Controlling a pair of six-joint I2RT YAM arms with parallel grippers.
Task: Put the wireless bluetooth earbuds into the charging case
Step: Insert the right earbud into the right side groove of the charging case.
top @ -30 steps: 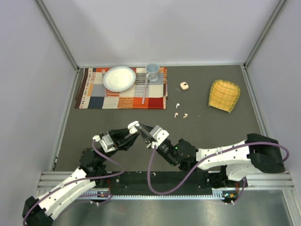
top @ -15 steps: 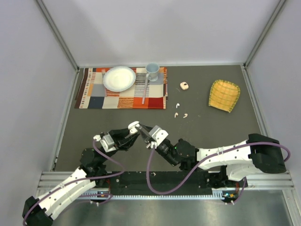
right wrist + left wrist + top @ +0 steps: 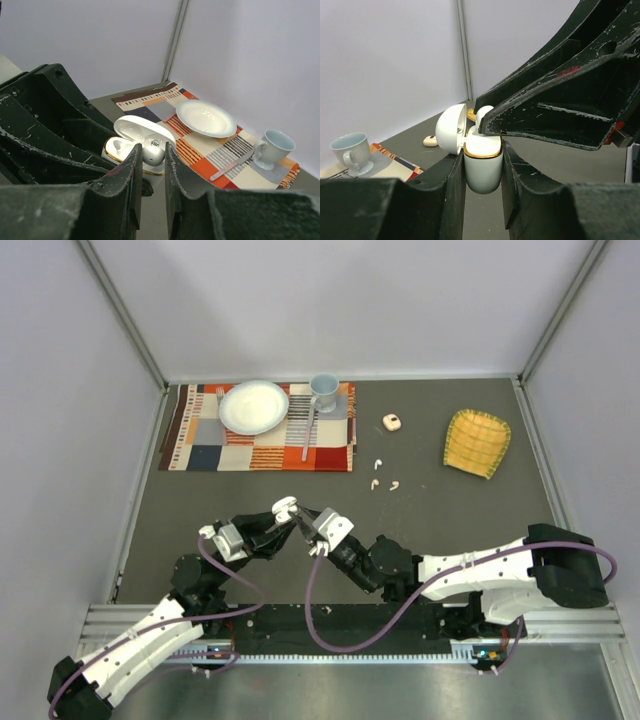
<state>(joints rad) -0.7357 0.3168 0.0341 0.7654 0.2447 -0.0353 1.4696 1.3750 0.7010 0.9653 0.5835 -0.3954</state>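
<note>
My left gripper (image 3: 285,508) (image 3: 482,160) is shut on a white charging case (image 3: 482,167) with a gold rim, held upright, its lid (image 3: 451,127) hinged open. My right gripper (image 3: 306,519) (image 3: 152,150) is shut on one white earbud (image 3: 153,154) (image 3: 484,116) at the case's open top (image 3: 125,146), over the socket farther from my left gripper. The stem's depth in it is hidden by the fingers. Three more earbuds (image 3: 378,464) (image 3: 375,483) (image 3: 395,484) lie loose on the grey table, far beyond both grippers.
A second small case (image 3: 392,422) (image 3: 430,141) lies at the back. A patterned placemat (image 3: 200,440) carries a white plate (image 3: 253,406) (image 3: 206,118), a pale blue cup (image 3: 323,390) (image 3: 272,146) and a knife (image 3: 309,428). A yellow checked cloth (image 3: 477,442) lies at the back right.
My right gripper has held still with the earbud in it. The left gripper and case have stayed put.
</note>
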